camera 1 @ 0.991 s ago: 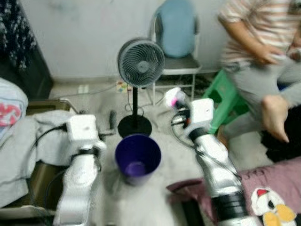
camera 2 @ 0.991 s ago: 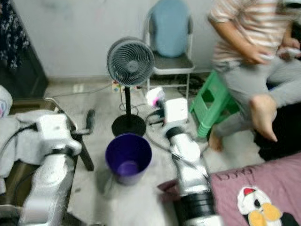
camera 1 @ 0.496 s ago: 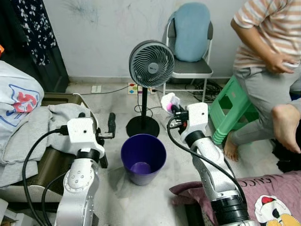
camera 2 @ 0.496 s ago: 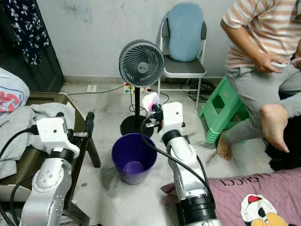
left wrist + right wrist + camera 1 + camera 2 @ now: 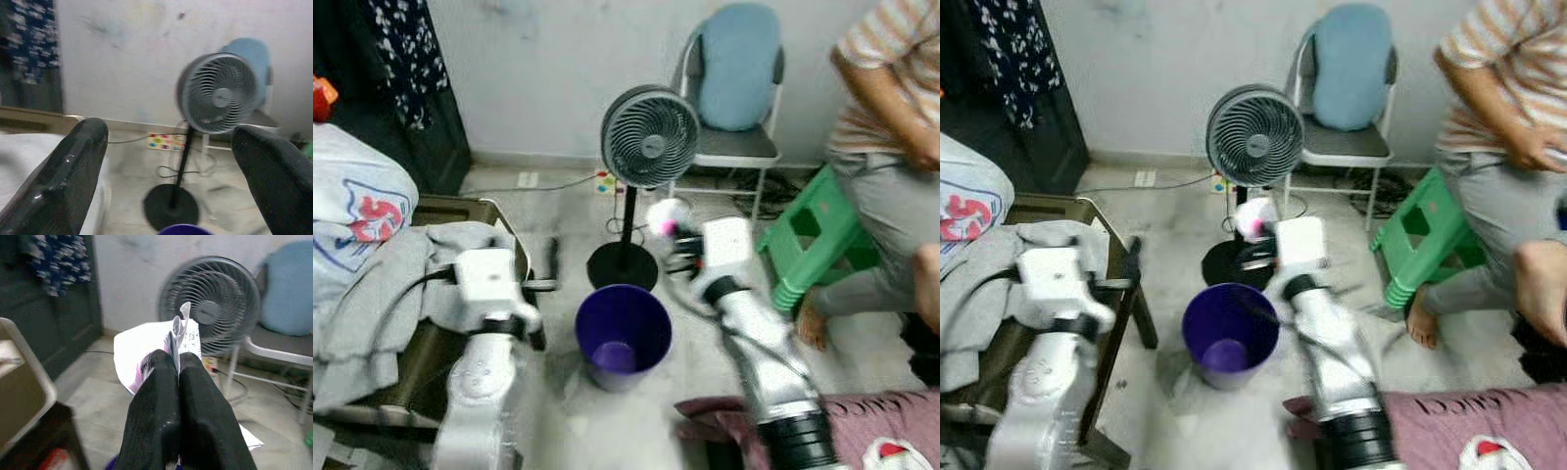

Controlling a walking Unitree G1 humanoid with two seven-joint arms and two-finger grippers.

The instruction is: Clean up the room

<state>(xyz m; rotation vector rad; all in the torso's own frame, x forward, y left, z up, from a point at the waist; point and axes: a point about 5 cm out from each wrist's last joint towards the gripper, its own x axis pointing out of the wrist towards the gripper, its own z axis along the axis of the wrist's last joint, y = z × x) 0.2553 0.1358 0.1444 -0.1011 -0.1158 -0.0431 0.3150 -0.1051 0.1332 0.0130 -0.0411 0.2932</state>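
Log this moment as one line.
right gripper: shut on white wrapper, right of purple bin | left gripper: open, idle | fan behind bin

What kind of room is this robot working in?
Probably a lived-in bedroom or living room at home. A standing fan and a folding chair stand by the wall, clothes are heaped on the left, and a purple bin sits on the floor.

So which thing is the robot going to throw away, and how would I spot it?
Find the grey standing fan in the middle of the room, with the purple bin on the floor before it. To the right of the bin, the right end effector pinches a crumpled white wrapper with pink on it, the only thing held.
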